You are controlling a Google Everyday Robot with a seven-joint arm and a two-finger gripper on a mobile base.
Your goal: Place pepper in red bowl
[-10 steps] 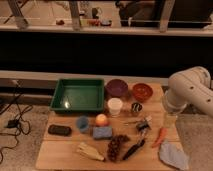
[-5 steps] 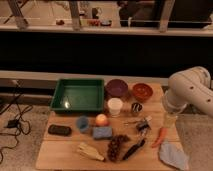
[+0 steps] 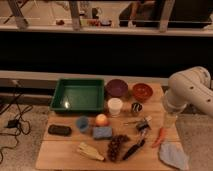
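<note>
The pepper [image 3: 160, 136], slim and orange-red, lies on the wooden table [image 3: 60, 152] near its right edge. The red bowl [image 3: 142, 91] stands at the back right of the table, next to a dark purple bowl [image 3: 116, 88]. My white arm [image 3: 189, 91] bends in from the right. Its gripper [image 3: 170, 120] hangs at the table's right edge, just above and to the right of the pepper and in front of the red bowl. Nothing shows in the gripper.
A green tray [image 3: 79, 94] sits back left. A white cup [image 3: 115, 106], a metal cup [image 3: 136, 107], a glowing orange ball [image 3: 101, 119], a blue sponge [image 3: 102, 132], grapes [image 3: 116, 146], a banana [image 3: 91, 151], a black-handled tool [image 3: 134, 147] and a grey-blue cloth [image 3: 173, 154] crowd the table.
</note>
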